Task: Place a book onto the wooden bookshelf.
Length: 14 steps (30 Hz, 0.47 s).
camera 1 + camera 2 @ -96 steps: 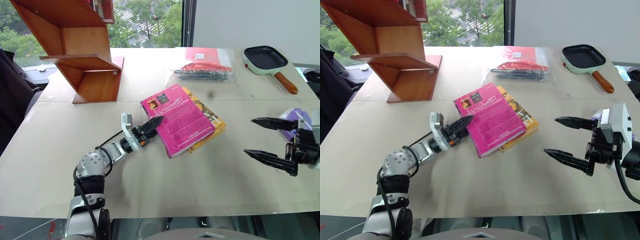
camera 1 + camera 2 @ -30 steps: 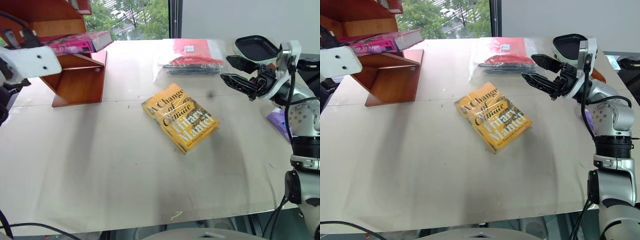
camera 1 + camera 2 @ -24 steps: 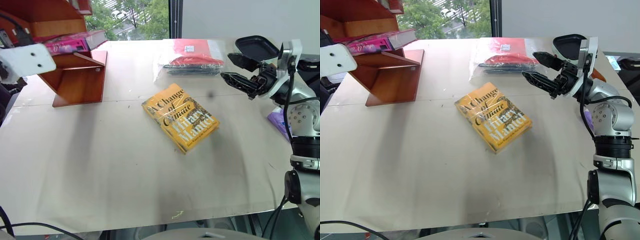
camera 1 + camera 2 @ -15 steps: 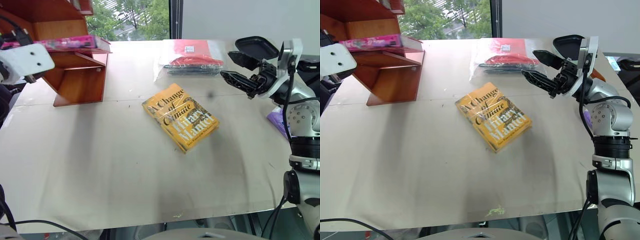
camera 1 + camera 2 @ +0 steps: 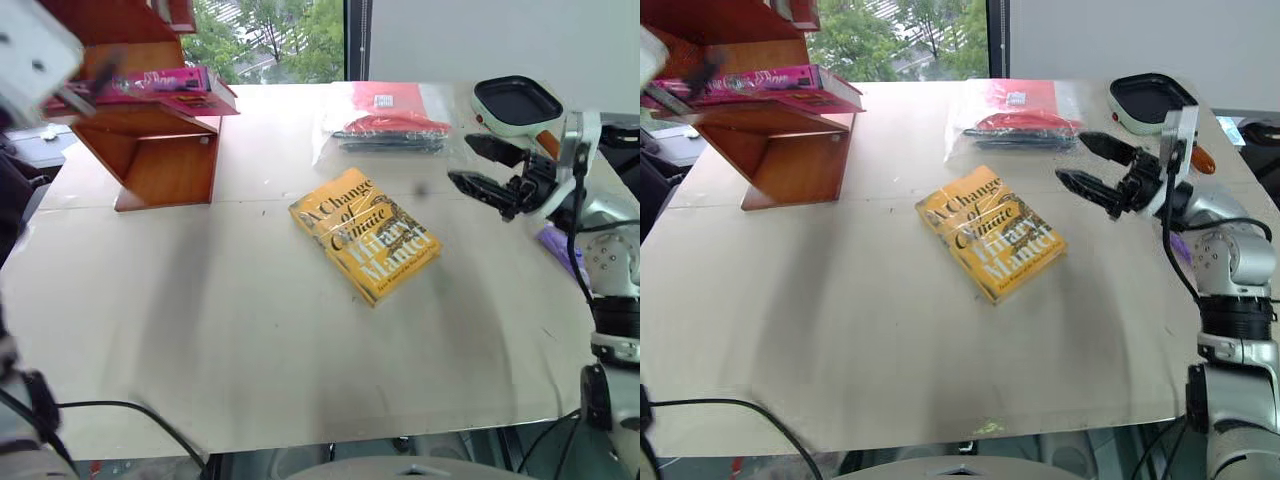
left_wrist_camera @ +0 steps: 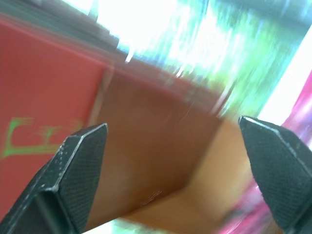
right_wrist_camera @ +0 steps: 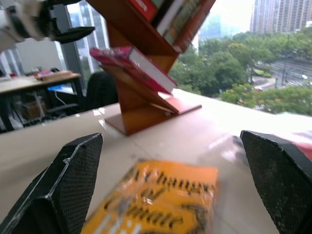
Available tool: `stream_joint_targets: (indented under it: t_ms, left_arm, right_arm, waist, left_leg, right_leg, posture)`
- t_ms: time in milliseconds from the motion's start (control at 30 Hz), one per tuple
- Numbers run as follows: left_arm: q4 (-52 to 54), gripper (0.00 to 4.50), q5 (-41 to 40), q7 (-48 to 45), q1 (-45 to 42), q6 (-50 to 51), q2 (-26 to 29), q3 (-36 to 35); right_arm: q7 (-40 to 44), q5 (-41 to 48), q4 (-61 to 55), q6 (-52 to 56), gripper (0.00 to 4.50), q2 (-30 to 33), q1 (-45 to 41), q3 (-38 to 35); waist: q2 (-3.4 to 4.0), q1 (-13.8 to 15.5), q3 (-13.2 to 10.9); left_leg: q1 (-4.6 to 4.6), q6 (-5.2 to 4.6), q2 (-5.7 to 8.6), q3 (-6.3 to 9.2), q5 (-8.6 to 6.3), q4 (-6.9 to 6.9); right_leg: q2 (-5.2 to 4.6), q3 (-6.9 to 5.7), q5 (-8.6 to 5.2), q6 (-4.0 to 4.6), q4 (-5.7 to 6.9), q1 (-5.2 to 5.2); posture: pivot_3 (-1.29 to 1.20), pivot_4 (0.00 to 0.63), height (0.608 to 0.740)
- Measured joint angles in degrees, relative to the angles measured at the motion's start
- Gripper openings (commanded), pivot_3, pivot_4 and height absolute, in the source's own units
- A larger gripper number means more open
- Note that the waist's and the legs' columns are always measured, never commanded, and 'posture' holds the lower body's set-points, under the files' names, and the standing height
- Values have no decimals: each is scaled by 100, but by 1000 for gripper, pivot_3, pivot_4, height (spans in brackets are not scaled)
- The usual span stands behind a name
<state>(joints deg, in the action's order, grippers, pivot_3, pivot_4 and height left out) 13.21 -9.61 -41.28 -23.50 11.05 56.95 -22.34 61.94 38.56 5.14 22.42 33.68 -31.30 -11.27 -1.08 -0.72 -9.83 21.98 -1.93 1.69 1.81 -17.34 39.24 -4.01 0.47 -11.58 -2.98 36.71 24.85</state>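
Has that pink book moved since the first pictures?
Yes. The pink book was lying on the yellow book mid-table; now it rests on the wooden bookshelf at the table's far-left corner.

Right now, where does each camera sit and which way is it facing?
Left eye view: on the head, looking forward and down over the table; the right tool shows, open.
Right eye view: beside it, same scene, the yellow book mid-table.
Left wrist view: on the left wrist, facing the wooden bookshelf close up; the left tool shows, open.
Right wrist view: on the right wrist, looking across the yellow book toward the bookshelf, where the pink book lies.
Shared: the right wrist view and both eye views show the yellow book, pink book and bookshelf.
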Motion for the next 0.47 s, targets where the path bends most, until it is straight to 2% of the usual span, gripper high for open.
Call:
stream_joint_targets:
  t_ms: [100,233,367,400,467]
  left_arm:
    - [968,4427,-935,-271,1318,841,-690,65]
    - [1904,4427,-1603,-67,2656,1693,-1432,136]
    - [2194,4427,-1486,535,3590,2094,-2080,616]
    - [2112,4427,-1410,684,3902,2079,-2404,833]
    - [1882,4427,-1292,743,4161,1988,-2602,1106]
  right_arm:
    - [19,-344,-9,-345,4500,138,594,11]
    - [-22,-1037,161,-1130,4500,183,1301,50]
    - [-333,-1648,419,-1914,4500,132,1839,82]
    - [-432,-1792,492,-2142,4500,75,2065,82]
    - [-503,-1883,550,-2285,4500,-6,2253,89]
  waist:
    - [-6,-37,0]
    - [-10,-22,-1]
    - [-5,11,8]
    - [-4,13,9]
    - [-5,14,9]
  left_leg:
    - [-3,0,-4,-5,-1,0]
    - [-18,2,-9,-4,0,-2]
    - [-111,-26,-6,-3,-17,-9]
    - [-142,-30,-8,-1,-20,-11]
    - [-139,-31,-9,1,-20,-10]
  right_leg:
    - [5,12,0,0,-2,4]
    - [12,15,1,1,-18,1]
    - [32,14,-1,4,-18,-94]
    - [32,15,-2,4,-30,-129]
    - [39,12,-3,6,-39,-129]
  posture:
    - [0,150,740]
    - [0,150,740]
    - [0,150,740]
    - [0,150,740]
    - [0,150,740]
